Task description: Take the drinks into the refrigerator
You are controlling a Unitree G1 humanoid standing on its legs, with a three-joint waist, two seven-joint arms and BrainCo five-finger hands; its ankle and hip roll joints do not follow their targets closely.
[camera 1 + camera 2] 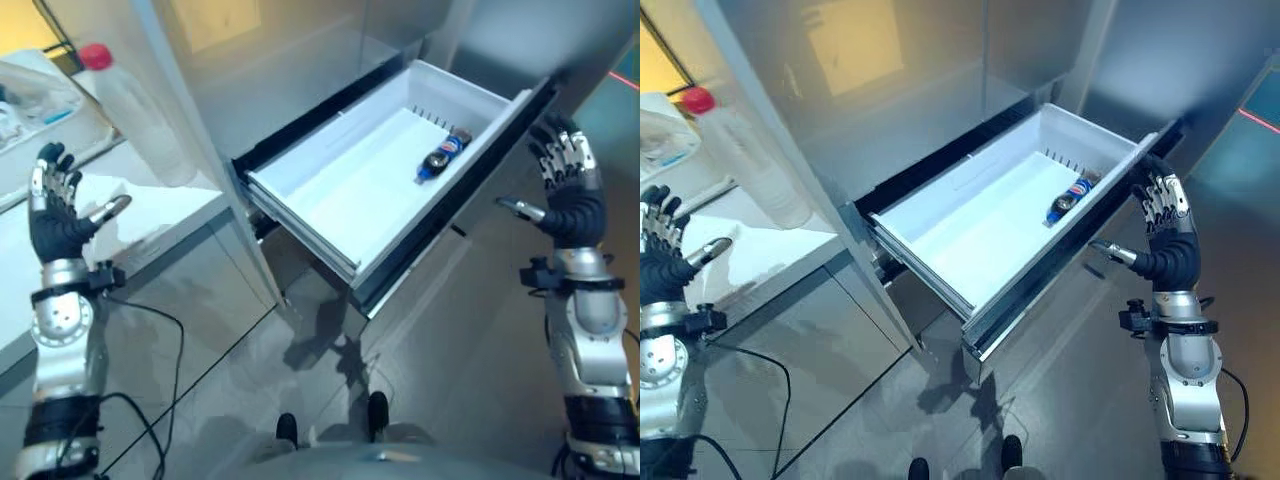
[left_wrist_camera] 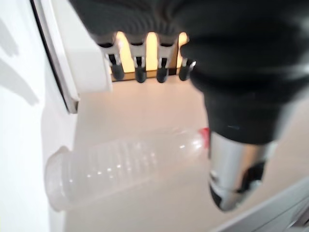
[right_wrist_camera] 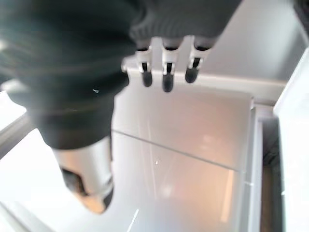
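One dark drink bottle (image 1: 443, 155) with a blue label, lying on its side at the far end of the pulled-out white refrigerator drawer (image 1: 330, 215); Pepsi logo on the label. Ahead of and inward from the right hand (image 1: 565, 190), with the drawer's front wall between them. Right hand raised just beside the outer corner of the drawer front, fingers straight and spread, thumb out, holding nothing; touching or just clear of the front, impossible to tell.

One clear plastic bottle (image 1: 135, 120) with a red cap, standing upright on the white counter (image 1: 160, 215), ahead of the left hand (image 1: 55, 215) and well apart from it. Left hand lifted over the counter edge, fingers (image 2: 140, 72) extended and spread, thumb out, empty.

Seen from the left wrist: the clear bottle's ribbed body and red cap just past the thumb. Seen from the right wrist: the refrigerator's grey metal front beyond the fingertips (image 3: 166, 79), no bottle in that stretch.
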